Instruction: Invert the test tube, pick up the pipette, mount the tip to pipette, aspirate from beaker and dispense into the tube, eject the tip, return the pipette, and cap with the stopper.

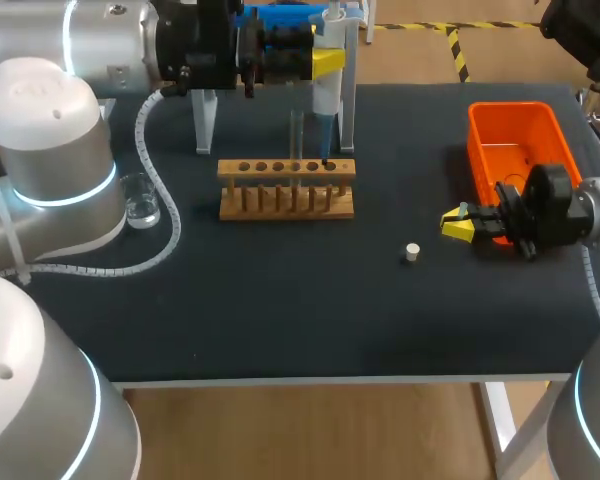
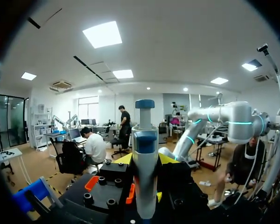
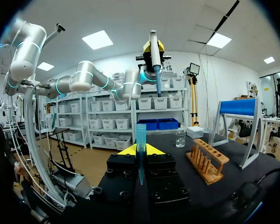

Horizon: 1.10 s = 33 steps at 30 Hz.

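A dark surface (image 1: 280, 320) stands on a wooden floor (image 1: 280, 430) marked with yellow-and-black tape (image 1: 457, 52). Rectangular ceiling panels (image 2: 101, 33) glow white overhead. Shelves of bins (image 3: 107, 126) line a white wall (image 3: 177, 65).

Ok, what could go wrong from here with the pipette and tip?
The white and blue pipette in the left gripper hangs with its lower end high above the wooden test tube rack; a careless descent could strike it. The translucent blue tip in the right gripper might slip. The small white stopper lies loose near that gripper and could get knocked away.
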Each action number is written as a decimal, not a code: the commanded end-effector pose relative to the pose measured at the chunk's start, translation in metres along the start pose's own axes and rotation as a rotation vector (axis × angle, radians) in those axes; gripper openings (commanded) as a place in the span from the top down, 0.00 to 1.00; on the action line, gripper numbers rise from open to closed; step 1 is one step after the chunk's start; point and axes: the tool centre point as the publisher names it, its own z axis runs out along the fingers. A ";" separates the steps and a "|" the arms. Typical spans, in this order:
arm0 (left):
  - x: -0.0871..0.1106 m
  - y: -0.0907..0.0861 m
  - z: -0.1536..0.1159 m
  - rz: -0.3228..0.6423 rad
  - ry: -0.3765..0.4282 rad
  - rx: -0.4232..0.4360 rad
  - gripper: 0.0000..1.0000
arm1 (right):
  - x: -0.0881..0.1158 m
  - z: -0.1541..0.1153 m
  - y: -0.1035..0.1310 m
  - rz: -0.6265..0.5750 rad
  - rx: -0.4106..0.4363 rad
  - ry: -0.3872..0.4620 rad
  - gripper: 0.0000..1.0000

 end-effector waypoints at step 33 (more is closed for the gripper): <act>0.003 0.003 -0.005 0.009 -0.016 -0.005 1.00 | 0.001 0.001 0.000 -0.001 0.001 -0.003 1.00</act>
